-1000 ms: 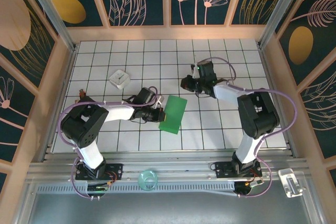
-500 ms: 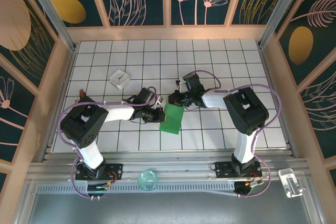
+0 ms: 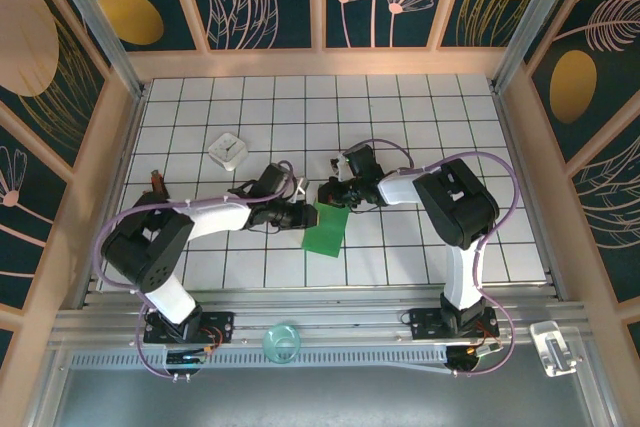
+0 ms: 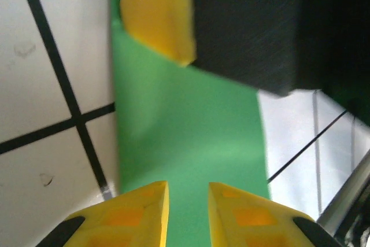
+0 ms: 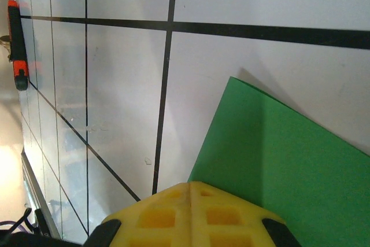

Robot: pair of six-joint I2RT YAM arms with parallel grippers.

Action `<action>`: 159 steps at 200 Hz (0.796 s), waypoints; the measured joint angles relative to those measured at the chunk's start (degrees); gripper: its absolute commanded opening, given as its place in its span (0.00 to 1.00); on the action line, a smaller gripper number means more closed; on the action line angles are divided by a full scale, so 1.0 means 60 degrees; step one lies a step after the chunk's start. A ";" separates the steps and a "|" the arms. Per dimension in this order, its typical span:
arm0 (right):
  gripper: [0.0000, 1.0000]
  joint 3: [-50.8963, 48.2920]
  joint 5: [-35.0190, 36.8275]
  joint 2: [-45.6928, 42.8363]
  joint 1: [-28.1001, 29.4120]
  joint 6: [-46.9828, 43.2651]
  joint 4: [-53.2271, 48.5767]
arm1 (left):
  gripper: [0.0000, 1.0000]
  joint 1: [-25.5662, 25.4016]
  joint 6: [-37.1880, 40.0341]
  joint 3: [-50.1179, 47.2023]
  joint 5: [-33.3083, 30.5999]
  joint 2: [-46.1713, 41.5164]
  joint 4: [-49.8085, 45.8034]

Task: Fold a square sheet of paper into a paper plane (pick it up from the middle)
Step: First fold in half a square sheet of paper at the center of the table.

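The paper [image 3: 326, 229] lies mid-worktop, toward the near edge. The left gripper [image 4: 188, 195] is over its left side, fingers slightly parted. The right gripper [image 5: 191, 186] is at its far edge, fingers pressed together.

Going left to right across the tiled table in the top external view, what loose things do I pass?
Slim red-and-black object → small white square clock → bright-green square sheet of paper.

1. The left arm [image 3: 215, 217] stretches low from lower left to centre. The left gripper [image 3: 305, 215] points right, its fingertips [image 4: 139, 212] a narrow gap apart.
2. The right arm [image 3: 455, 207] bends back leftward. The right gripper [image 3: 328, 192], just beside the left one, has its fingers [image 5: 191, 212] pressed together.
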 measured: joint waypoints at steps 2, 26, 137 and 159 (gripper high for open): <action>0.00 -0.0004 0.0000 0.0000 0.0000 -0.0004 0.0011 | 0.20 0.0011 -0.0018 0.0000 -0.0007 -0.0040 0.0033; 0.00 -0.0055 0.0000 -0.0004 -0.0004 -0.0007 0.0113 | 0.08 0.0200 -0.0375 0.0000 -0.0066 -0.0109 0.0390; 0.00 -0.0182 -0.0015 -0.0018 -0.0018 -0.0149 0.0331 | 0.00 0.0372 -0.0729 0.0135 0.0521 0.1319 0.0994; 0.00 -0.0182 -0.0015 -0.0018 -0.0022 -0.0157 0.0331 | 0.00 0.0452 -0.0769 -0.0040 0.0674 0.1319 0.1169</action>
